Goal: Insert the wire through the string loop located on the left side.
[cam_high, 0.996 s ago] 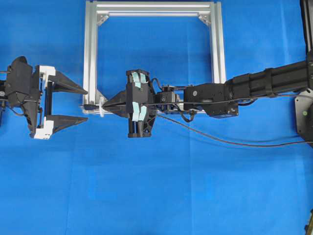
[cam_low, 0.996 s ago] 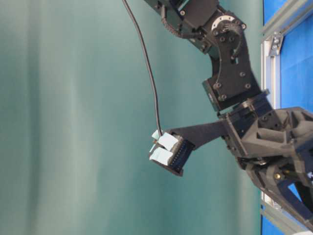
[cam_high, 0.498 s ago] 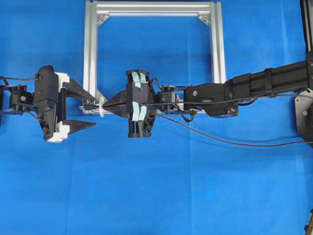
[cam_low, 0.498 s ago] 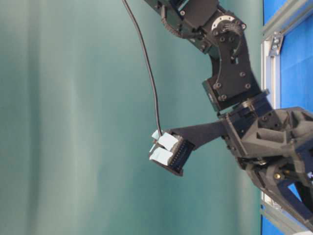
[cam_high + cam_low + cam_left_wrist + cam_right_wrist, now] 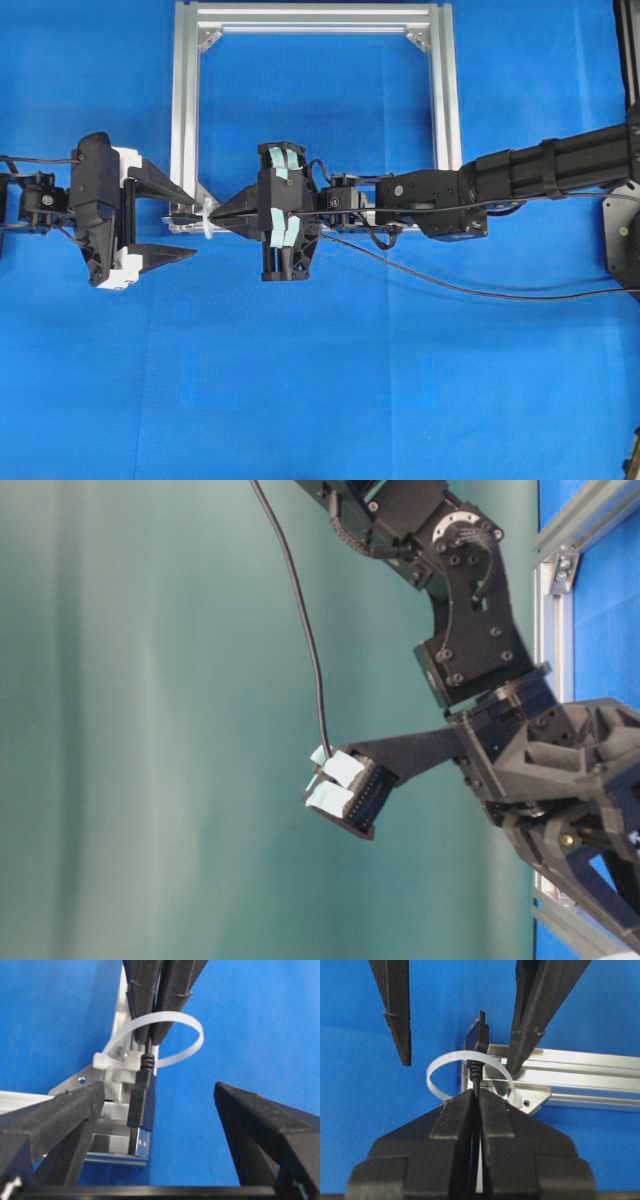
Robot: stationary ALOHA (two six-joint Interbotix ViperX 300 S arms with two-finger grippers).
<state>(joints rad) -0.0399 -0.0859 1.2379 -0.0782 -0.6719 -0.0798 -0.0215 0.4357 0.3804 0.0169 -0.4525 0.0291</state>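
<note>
We see the right gripper (image 5: pixel 476 1091), its black fingers (image 5: pixel 452 1125) clenched on the thin dark grey-black wire (image 5: pixel 145 1062), holding the small dark connector plug (image 5: pixel 140 1105) threaded through the tiny white string loop (image 5: pixel 172 1025) at the lower left corner of the silver aluminium frame (image 5: pixel 186 110). The left gripper (image 5: pixel 185 222) faces it, fingers (image 5: pixel 65 1110) released wide on either side of the plug, apart from it. The blue desk (image 5: pixel 320 400) lies beneath.
</note>
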